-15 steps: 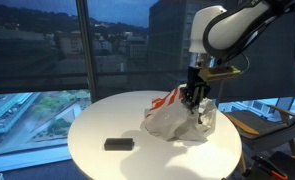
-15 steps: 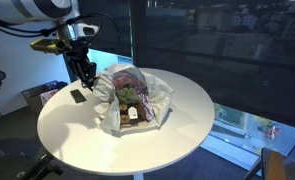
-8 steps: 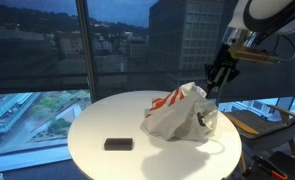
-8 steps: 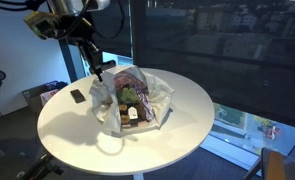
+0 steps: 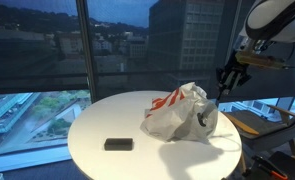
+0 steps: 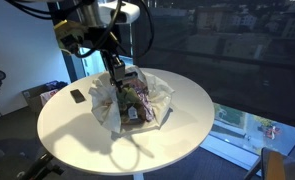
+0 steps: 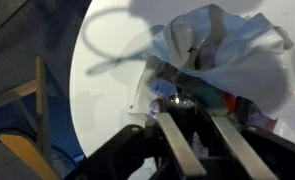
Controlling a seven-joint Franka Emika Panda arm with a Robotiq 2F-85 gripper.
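Wrist view shows the pincer beside the crumpled bag; spread or pinching, I cannot tell

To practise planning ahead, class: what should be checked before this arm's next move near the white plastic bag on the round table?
1. Gripper clear of the crumpled white plastic bag with red print: ok, it hangs raised beside the bag's top and looks apart from it.
2. Gripper empty: cannot tell; the wrist view is too cluttered to show.
3. Bag settled on the round white table: ok, well inside the rim.
4. Bag mouth open: ok, the packaged goods inside show in an exterior view.
5. Small black rectangular object out of the way: ok, it lies flat, well apart from the bag.
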